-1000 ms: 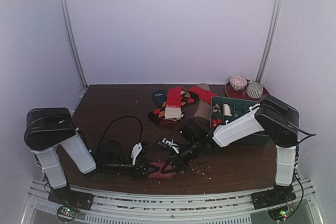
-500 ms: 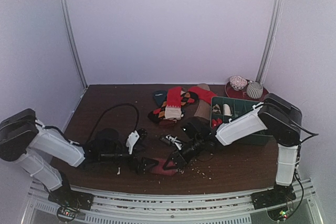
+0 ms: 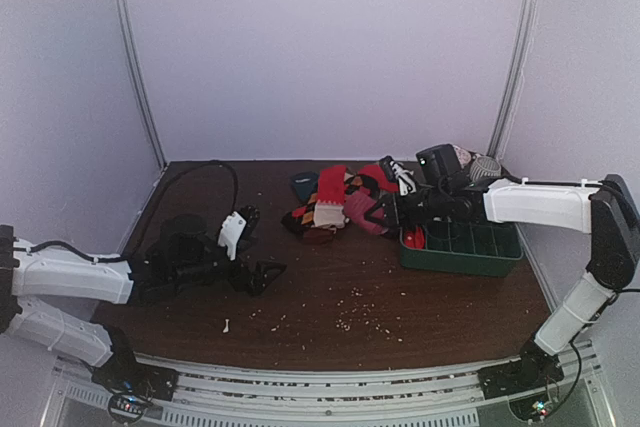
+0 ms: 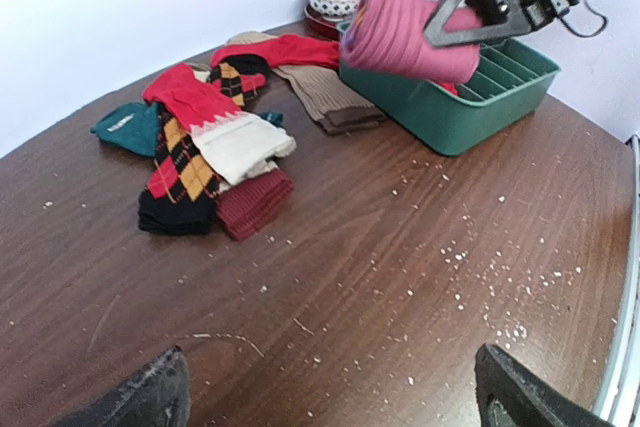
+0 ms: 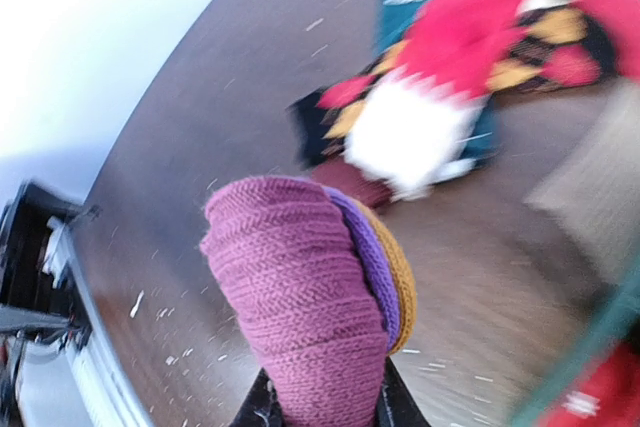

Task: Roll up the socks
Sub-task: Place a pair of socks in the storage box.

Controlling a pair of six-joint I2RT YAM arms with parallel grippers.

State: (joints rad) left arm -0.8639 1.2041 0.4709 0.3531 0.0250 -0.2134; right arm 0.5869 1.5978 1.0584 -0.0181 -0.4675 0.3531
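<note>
A rolled sock [image 5: 300, 297], magenta on the outside with purple and orange layers showing at its edge, is held clear of the table [image 3: 450, 307]. It is clamped between the jaws of the right gripper [image 3: 380, 210], whose black fingers [image 4: 470, 7] are pressed against the sides of the roll. In the top view the roll is seen between the loose pile of socks [image 3: 325, 202] and the left end of the green tray [image 3: 460, 252], near both. The pile is made up of a red sock with a cream cuff [image 4: 215, 122], an orange-black argyle sock [image 4: 180, 167], a dark teal sock [image 4: 125, 127] and a tan sock [image 4: 320, 97], laid across one another on the far middle of the table. The left gripper [image 3: 262, 277] is kept low over the near left part of the table, well apart from the socks. Its jaws are spread wide, and nothing is held between its fingertips [image 4: 150, 397]. Pale crumbs [image 3: 360, 322] are scattered over the dark wood.
</note>
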